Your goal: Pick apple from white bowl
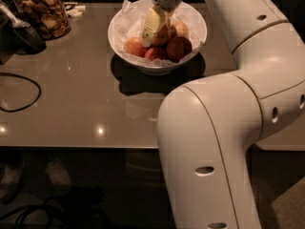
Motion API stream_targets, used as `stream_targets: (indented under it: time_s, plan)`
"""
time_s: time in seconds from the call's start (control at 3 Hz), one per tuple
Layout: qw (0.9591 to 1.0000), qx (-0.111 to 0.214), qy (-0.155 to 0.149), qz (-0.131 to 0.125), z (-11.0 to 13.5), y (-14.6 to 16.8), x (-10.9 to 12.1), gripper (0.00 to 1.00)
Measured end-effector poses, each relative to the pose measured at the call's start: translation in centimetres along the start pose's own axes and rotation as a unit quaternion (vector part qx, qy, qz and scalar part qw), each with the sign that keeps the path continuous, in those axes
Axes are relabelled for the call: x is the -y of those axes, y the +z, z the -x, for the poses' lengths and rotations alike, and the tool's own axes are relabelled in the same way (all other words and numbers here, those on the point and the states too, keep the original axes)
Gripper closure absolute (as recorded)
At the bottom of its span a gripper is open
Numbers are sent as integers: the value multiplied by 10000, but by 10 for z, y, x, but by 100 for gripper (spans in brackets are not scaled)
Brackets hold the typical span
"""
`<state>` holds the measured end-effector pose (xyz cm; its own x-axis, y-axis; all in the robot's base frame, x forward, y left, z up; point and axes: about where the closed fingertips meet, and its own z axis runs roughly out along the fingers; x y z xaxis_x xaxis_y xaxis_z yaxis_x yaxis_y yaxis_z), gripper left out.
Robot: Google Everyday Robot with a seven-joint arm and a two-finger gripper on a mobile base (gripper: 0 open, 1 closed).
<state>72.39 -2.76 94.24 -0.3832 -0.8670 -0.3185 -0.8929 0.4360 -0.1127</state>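
Observation:
The white bowl (195,42), lined with crinkled white paper, stands on the grey-brown table (86,104) at the back centre and holds several apples. My gripper (159,34) reaches down into the bowl from above, and its pale tip lies against a pinkish-red apple (165,34) in the middle of the pile. A deeper red apple (179,48) lies at the front right. Two more pinkish apples (135,46) lie at the front left. A pale apple (180,28) lies behind on the right. The gripper hides part of the middle apple.
A glass jar of brown snacks (42,12) stands at the back left, next to a dark object (21,35). A black cable (19,92) loops on the table's left side. My white arm (224,142) fills the right foreground and hides the table's right part.

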Motion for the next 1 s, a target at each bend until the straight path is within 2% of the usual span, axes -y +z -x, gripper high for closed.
stream_targets:
  time_s: [1.0]
  plan:
    - [9999,-40,19,123,-3,12,0,13]
